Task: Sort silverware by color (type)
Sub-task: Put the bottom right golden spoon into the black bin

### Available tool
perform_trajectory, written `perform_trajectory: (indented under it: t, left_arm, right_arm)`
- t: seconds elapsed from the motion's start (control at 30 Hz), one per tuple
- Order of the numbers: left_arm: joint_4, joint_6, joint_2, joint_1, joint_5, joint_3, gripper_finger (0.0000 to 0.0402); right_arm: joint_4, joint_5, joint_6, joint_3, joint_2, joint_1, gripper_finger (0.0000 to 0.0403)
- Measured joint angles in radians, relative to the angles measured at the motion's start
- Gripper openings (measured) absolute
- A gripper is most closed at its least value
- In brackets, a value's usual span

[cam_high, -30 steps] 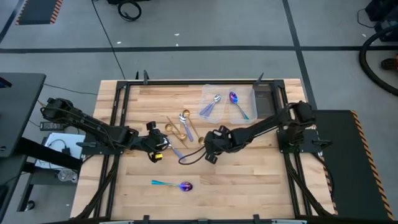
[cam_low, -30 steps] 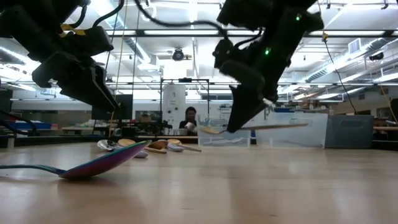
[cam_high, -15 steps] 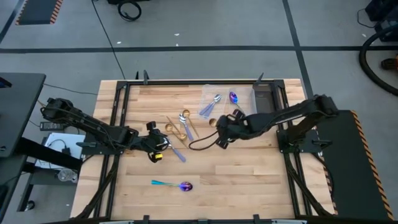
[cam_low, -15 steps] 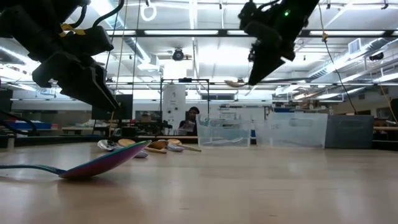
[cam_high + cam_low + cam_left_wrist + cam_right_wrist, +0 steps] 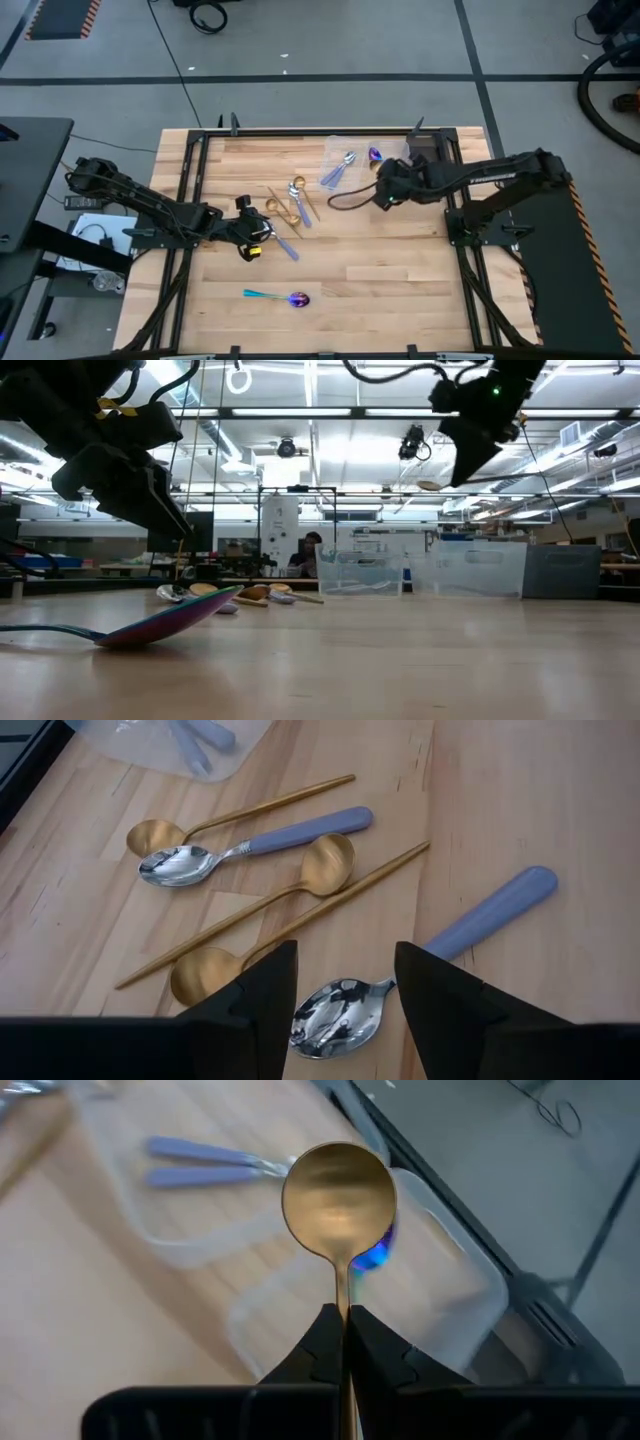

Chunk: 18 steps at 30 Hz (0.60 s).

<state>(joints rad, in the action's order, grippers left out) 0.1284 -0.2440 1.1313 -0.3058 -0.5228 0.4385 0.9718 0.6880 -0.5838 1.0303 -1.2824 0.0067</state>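
Observation:
My right gripper [image 5: 381, 185] hangs high over the clear trays [image 5: 392, 150] and is shut on a gold spoon [image 5: 338, 1188], whose bowl also shows in the low view [image 5: 430, 486]. The left tray holds lilac-handled silver spoons [image 5: 200, 1160] and the right one an iridescent spoon [image 5: 375, 1252]. My left gripper [image 5: 345, 985] is open, low over a lilac-handled silver spoon [image 5: 335, 1015] that lies flat on the wood, with a finger on either side of its bowl. Gold spoons [image 5: 330, 860] and another silver spoon [image 5: 180, 865] lie beyond it. One iridescent spoon [image 5: 290, 298] lies near the table's near edge. My right gripper pinches the gold spoon's thin handle just behind the bowl [image 5: 342, 1295] between its two fingers [image 5: 320, 1342]. The spoon is lifted clear, and its bowl sticks out past the fingertips over the trays. The rest of the handle sticks out past the fingers to the right in the low view.
A black cable loop [image 5: 345, 200] hangs from the right arm over the table's middle. A dark box [image 5: 425, 165] stands right of the trays. Bare wood lies in the table's near right part [image 5: 400, 290]. A person sits far back in the room [image 5: 312, 550].
My right gripper has risen from the table's middle and travelled toward the far right, to above the trays, carrying the gold spoon lifted clear. My left arm has kept still.

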Motion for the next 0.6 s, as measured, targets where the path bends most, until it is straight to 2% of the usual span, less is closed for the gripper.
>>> perform_trajectory:
  t: [0.23, 0.43, 0.6]
  left_arm:
    - [-0.024, 0.002, 0.000, 0.000, 0.000, 0.000, 0.0176]
    - [-0.053, 0.005, 0.000, 0.000, 0.000, 0.000, 0.0176]
    - [-0.052, 0.005, 0.000, 0.000, 0.000, 0.000, 0.0176]
  right_arm:
    - [0.008, -0.019, -0.036, -0.072, 0.096, -0.147, 0.0014]
    - [0.019, -0.031, -0.039, -0.073, 0.089, -0.292, 0.0014]
    - [0.022, -0.068, 0.061, -0.073, 0.074, -0.397, 0.0013]
